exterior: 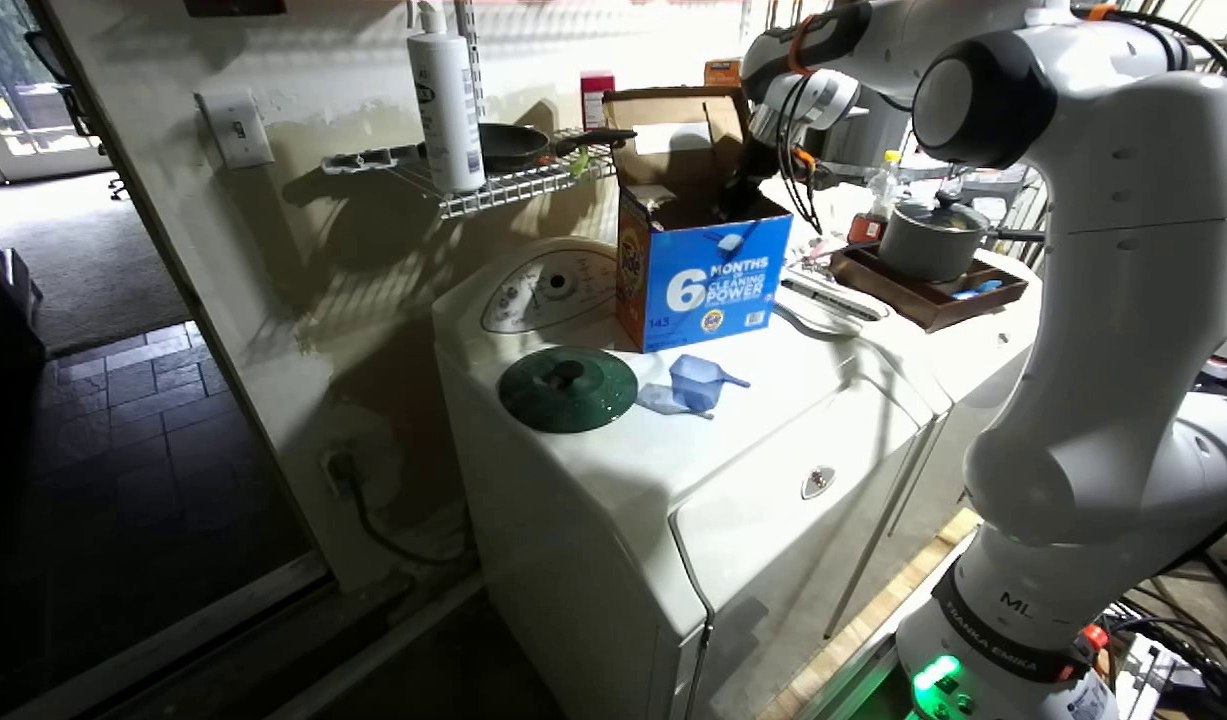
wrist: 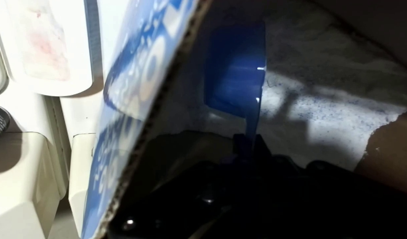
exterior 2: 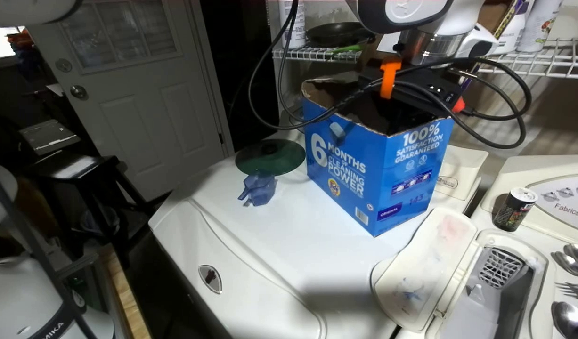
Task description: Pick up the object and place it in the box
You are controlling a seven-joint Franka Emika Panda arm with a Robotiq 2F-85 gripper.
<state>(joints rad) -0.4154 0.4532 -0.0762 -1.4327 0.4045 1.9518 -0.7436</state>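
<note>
Because the flap [exterior: 678, 112] of the cardboard box [exterior: 718, 290] stood upright, the mouth lay clear for the arm [exterior: 1113, 300] to work through from above. Both exterior views showed the wrist end [exterior 2: 432, 47] at that mouth but not the grip. The wrist view settled the matter: the fingers [wrist: 263, 151] were closed in a pinch on the handle [wrist: 252, 122] of a blue scoop [wrist: 236, 73], which hung inside the box over a pale, blue-specked layer, probably washing powder [wrist: 319, 103]. It was judged that the slim handle offered the easiest part to pinch and left the bowl clear beyond the grip. Whether the bowl touched the powder could not be told. An orange strap [exterior 2: 388, 77] bound the cables [exterior 2: 354, 97] near the wrist end, presumably to keep them out of the way; even so, a slack loop appeared to hang before the box and might snag its rim. Outside, a second scoop [exterior: 698, 370] lay just beside a green lid [exterior: 568, 402] on the tabletop [exterior 2: 298, 235], both near the box, where they left the mouth unobstructed. Placing was assessed as nearly complete, with release and a straight upward withdrawal outstanding.
</note>
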